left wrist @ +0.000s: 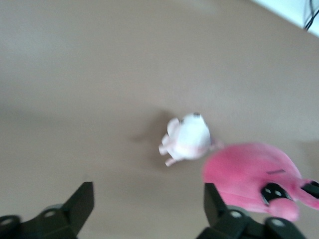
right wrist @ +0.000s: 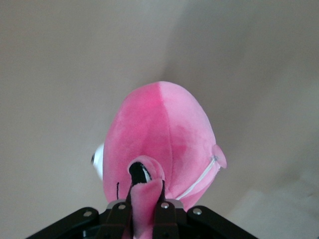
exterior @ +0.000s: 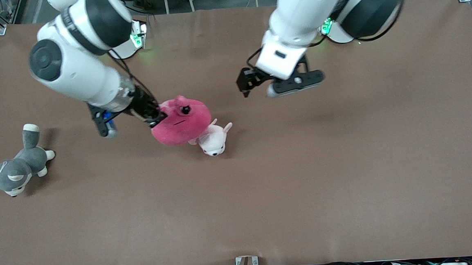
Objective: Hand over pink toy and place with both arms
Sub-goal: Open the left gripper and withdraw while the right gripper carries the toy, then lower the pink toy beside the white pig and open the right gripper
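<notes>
Brown table (exterior: 344,162), pale puppy (exterior: 214,140), grey dog (exterior: 15,168) about. Right gripper (right wrist: 146,209) clenched on pink toy (exterior: 182,121), hanging below jaws. Left gripper (left wrist: 147,211) spread wide, empty, beside toy. Handover apparently done; next: lower, release clear of puppy.

Two glossy white robot arms with black joint bands are seen, the right arm (exterior: 80,72) and the left arm (exterior: 315,17). Green lights glow at both arm bases. Black cables are looped beside matte black grippers, whose silver screws are visible.
</notes>
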